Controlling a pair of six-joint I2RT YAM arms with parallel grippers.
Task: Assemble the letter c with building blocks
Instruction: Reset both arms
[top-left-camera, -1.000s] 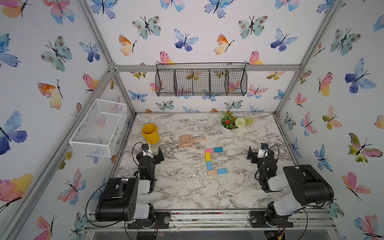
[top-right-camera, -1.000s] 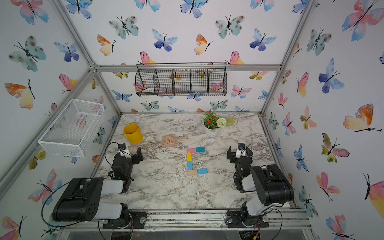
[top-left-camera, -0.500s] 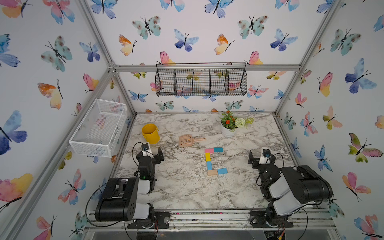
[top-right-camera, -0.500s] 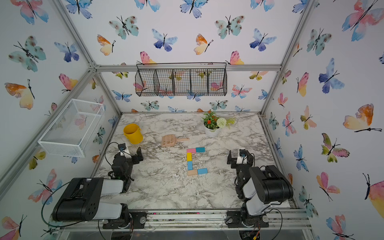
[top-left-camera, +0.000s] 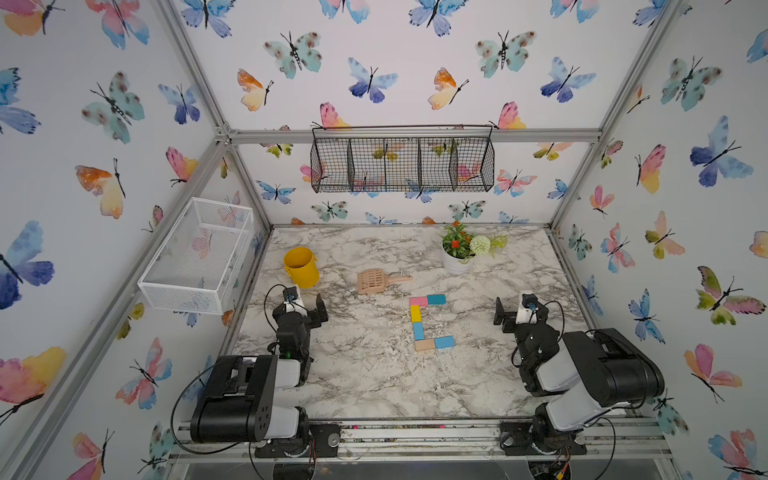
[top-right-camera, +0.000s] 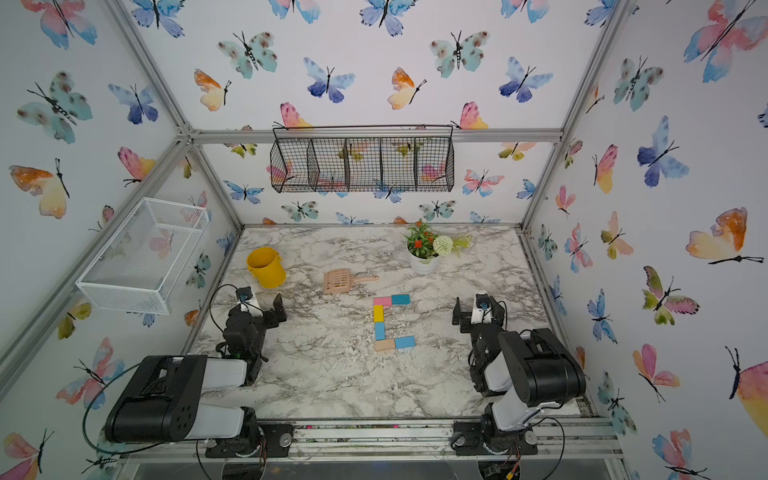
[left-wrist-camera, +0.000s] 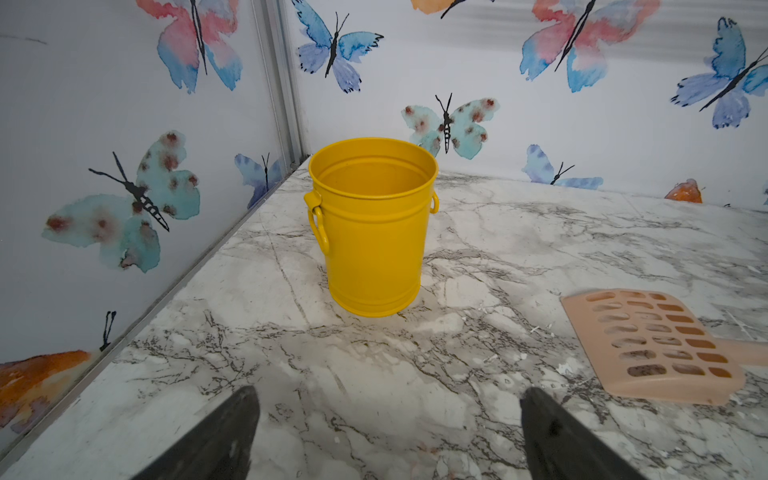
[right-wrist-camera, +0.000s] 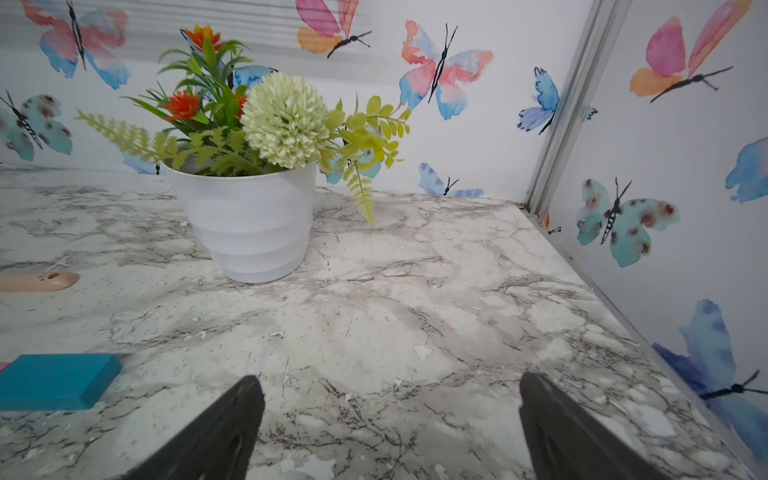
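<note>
Where the six building blocks (top-right-camera: 380, 331) are set end to end on the marble tabletop (top-left-camera: 365, 374), the letter c (top-right-camera: 378, 316) is formed slightly toward 3 o'clock of the tabletop's middle, with its mouth turned to 3 o'clock. At the 12 o'clock end the pink block (top-left-camera: 418, 301) is laid as the corner, and the teal block (top-left-camera: 436, 299) is set against it at 3 o'clock. The spine is made up of the yellow block (top-left-camera: 415, 313) and a light blue block (top-left-camera: 418, 331) below it. At the 6 o'clock end the tan block (top-left-camera: 424, 344) is placed as the corner, with a second light blue block (top-left-camera: 444, 342) touching it at 3 o'clock.

The left arm (top-left-camera: 293, 332) is seen at 9 o'clock of the letter, well apart from it. Its jaws are spread wide over bare tabletop, with nothing between them, and the yellow bucket (left-wrist-camera: 372, 226) and the peach scoop (left-wrist-camera: 652, 345) are seen beyond them in the left wrist view. The right arm (top-left-camera: 536, 332) is seen at 3 o'clock of the letter, also well apart. Its jaws are likewise spread and empty, and the white flower pot (right-wrist-camera: 249, 224) is faced by them.
</note>
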